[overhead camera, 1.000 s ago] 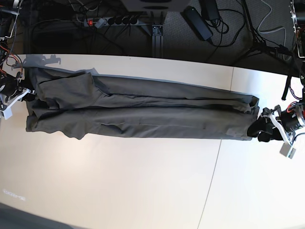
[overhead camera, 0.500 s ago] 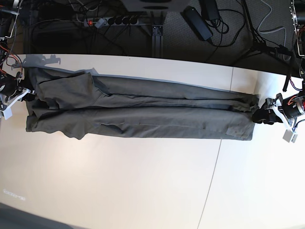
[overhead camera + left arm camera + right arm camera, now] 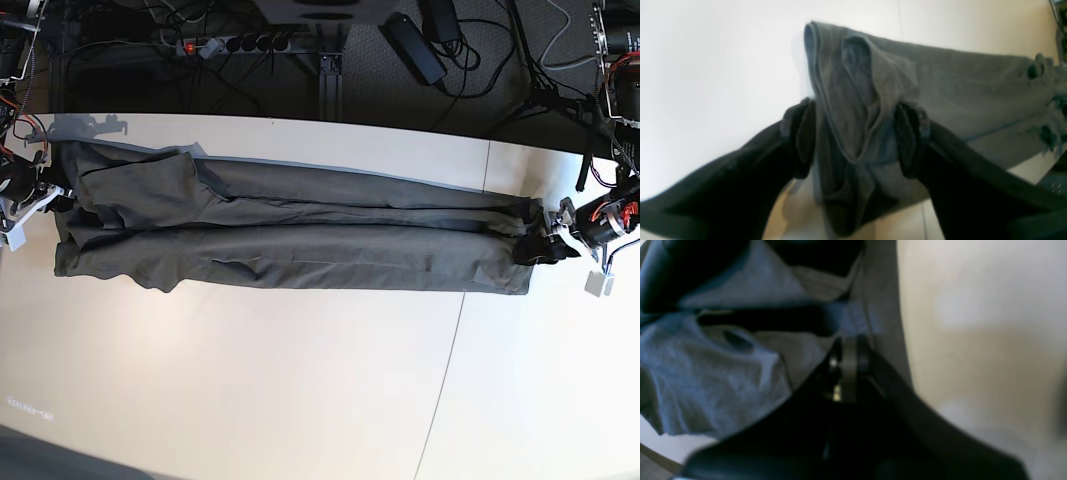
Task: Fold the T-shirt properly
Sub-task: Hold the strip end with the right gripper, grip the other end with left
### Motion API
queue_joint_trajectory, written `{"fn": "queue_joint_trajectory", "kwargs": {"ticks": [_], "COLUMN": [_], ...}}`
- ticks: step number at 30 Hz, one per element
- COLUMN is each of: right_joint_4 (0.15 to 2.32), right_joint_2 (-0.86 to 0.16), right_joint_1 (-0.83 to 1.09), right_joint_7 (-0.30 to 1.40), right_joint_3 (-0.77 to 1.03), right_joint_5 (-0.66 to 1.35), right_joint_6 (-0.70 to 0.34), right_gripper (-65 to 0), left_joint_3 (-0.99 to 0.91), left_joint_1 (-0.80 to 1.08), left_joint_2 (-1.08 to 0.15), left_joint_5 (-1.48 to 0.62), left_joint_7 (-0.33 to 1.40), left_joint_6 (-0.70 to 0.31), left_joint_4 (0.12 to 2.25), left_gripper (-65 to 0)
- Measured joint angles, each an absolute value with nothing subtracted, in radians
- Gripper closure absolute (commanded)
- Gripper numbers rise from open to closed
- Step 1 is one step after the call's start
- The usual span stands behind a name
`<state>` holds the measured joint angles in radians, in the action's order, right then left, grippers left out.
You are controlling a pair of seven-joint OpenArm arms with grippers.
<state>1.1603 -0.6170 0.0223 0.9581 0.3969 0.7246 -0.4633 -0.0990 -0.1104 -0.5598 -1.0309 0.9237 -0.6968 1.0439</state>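
The dark olive-grey T-shirt [image 3: 300,240] lies stretched into a long, narrow, wrinkled band across the white table [image 3: 300,390]. My left gripper [image 3: 537,247] is at the band's right end. In the left wrist view it [image 3: 855,140] is open, with its black fingers [image 3: 800,143] on either side of the shirt's bunched end [image 3: 853,100]. My right gripper [image 3: 52,197] is at the band's left end. In the right wrist view it [image 3: 848,350] is shut on a fold of the shirt [image 3: 723,373].
The table's far edge [image 3: 300,125] runs close behind the shirt. Beyond it, a power strip [image 3: 235,44], cables and a black adapter [image 3: 415,45] lie on the dark floor. A seam [image 3: 455,330] crosses the table top.
My left gripper has moved down and inward from beside the shirt's right end until its open fingers straddle that end. The right gripper and the shirt have stayed put.
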Motion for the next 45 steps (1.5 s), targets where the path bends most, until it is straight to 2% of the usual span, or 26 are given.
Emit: {"fn": "queue_joint_trajectory", "kwargs": {"ticks": [12, 13, 14, 17, 18, 28, 36, 45], "right_joint_4": [1.16, 1.16, 1.16, 1.16, 1.16, 1.192, 1.271, 1.283], "right_joint_2": [-0.617, -0.617, -0.617, -0.617, -0.617, -0.637, -0.679, -0.673], "right_joint_1": [0.022, 0.022, 0.022, 0.022, 0.022, 0.028, 0.036, 0.036], "right_joint_7": [0.958, 0.958, 0.958, 0.959, 0.959, 1.039, 1.064, 1.074], "right_joint_3": [0.397, 0.397, 0.397, 0.397, 0.397, 0.395, 0.436, 0.443], "right_joint_5": [0.729, 0.729, 0.729, 0.728, 0.729, 0.844, 0.849, 0.857], "right_joint_6": [-0.463, -0.463, -0.463, -0.463, -0.463, -0.464, -0.465, -0.465], "right_gripper": [0.0, 0.0, 0.0, 0.0, 0.0, 0.0, 0.0, 0.0], "left_joint_3": [-0.002, -0.001, -0.001, 0.006, 0.006, 0.007, 0.015, 0.014], "left_joint_1": [-0.117, -0.116, -0.116, -0.104, -0.099, -0.126, -0.21, -0.245], "left_joint_2": [-0.545, -0.545, -0.545, -0.537, -0.535, -0.537, -0.575, -0.615], "left_joint_5": [-1.042, -1.044, -1.044, -1.036, -1.045, -1.028, -0.959, -0.955], "left_joint_7": [0.894, 0.892, 0.892, 0.897, 0.885, 0.921, 0.985, 1.064], "left_joint_6": [-0.701, -0.701, -0.701, -0.702, -0.702, -0.704, -0.704, -0.703], "left_joint_4": [1.045, 1.045, 1.045, 1.044, 1.044, 1.042, 1.031, 1.028], "left_gripper": [-40.4, -37.1, -30.0, -1.7, 0.0, 0.0, 0.0, 0.0]}}
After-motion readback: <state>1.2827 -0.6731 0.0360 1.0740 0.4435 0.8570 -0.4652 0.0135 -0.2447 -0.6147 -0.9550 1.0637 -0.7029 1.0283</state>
